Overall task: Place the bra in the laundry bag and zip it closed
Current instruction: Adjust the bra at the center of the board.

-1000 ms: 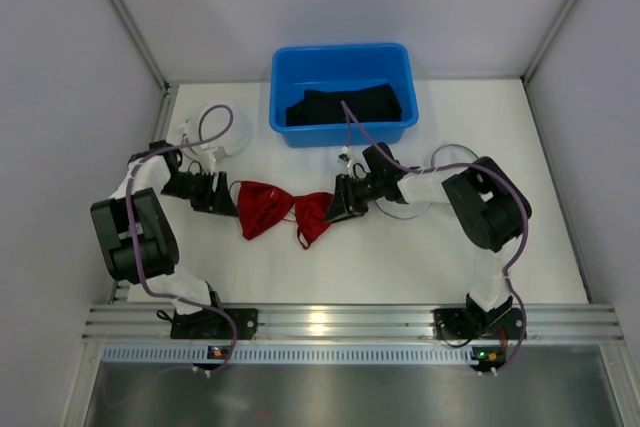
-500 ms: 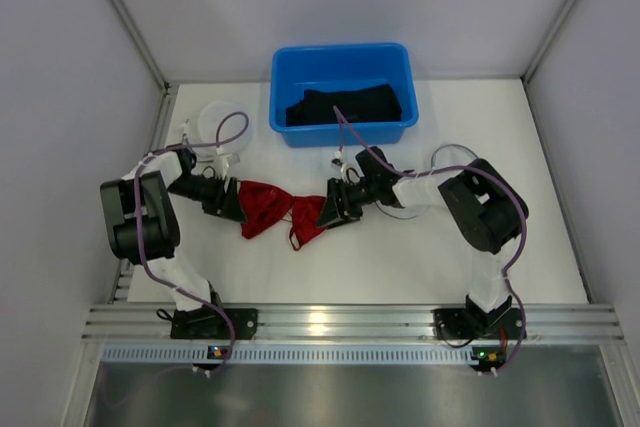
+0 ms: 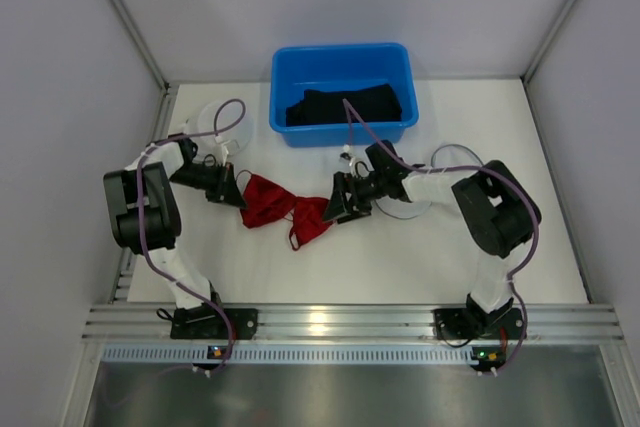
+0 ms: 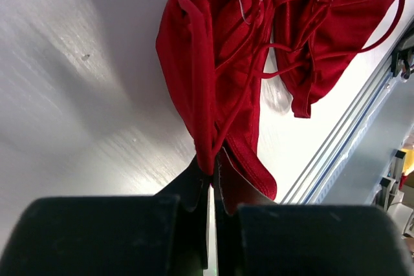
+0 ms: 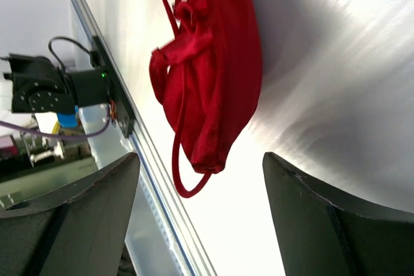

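Top external view: the red bra [image 3: 285, 209] is seen spread on the white table [image 3: 420, 267], in front of the blue bin [image 3: 340, 53], in which dark cloth [image 3: 345, 105] is held. The left gripper [image 3: 232, 193] is set at the bra's left end and the right gripper [image 3: 336, 209] at its right end.

Left wrist view: the left gripper [image 4: 210, 182] is seen pinched tight on a folded edge of the bra [image 4: 213, 63].

Right wrist view: the right gripper [image 5: 200, 159] is held wide, nothing being clamped; one cup of the bra [image 5: 217, 75] is seen lying on the table just ahead of the spread fingers [image 5: 71, 218].
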Controlling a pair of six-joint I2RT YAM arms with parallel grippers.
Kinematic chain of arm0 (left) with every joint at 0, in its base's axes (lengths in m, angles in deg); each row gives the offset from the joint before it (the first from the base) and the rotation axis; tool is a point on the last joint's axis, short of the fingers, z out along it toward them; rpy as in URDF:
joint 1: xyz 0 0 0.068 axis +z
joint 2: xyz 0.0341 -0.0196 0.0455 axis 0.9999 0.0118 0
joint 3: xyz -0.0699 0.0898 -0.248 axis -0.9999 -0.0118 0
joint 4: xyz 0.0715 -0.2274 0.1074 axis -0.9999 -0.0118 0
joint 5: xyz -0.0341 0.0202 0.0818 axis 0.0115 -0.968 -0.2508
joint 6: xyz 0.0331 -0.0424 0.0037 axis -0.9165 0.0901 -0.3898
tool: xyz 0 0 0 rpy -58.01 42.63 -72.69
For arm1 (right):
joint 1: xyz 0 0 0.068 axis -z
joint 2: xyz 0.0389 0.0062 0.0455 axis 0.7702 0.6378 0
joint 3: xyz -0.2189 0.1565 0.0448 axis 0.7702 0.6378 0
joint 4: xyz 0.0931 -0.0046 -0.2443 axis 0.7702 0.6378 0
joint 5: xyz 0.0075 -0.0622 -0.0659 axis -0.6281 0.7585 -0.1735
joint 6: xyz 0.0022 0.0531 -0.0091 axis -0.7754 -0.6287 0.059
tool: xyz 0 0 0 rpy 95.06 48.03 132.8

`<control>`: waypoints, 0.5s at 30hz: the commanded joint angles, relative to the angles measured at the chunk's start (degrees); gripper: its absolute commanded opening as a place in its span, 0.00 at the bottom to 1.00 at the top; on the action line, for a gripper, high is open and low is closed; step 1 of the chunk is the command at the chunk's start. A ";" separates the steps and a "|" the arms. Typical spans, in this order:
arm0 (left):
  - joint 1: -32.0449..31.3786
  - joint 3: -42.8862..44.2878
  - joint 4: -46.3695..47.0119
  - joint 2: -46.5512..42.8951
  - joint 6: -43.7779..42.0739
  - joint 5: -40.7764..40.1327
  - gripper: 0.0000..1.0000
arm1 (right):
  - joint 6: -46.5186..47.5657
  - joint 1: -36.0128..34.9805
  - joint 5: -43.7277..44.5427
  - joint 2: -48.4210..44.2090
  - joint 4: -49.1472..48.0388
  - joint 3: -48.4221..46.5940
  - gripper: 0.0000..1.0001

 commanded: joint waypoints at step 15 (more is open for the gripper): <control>-5.98 -0.24 2.72 -12.41 3.93 -2.46 0.00 | -17.34 2.88 -7.48 4.55 -20.00 -0.89 0.76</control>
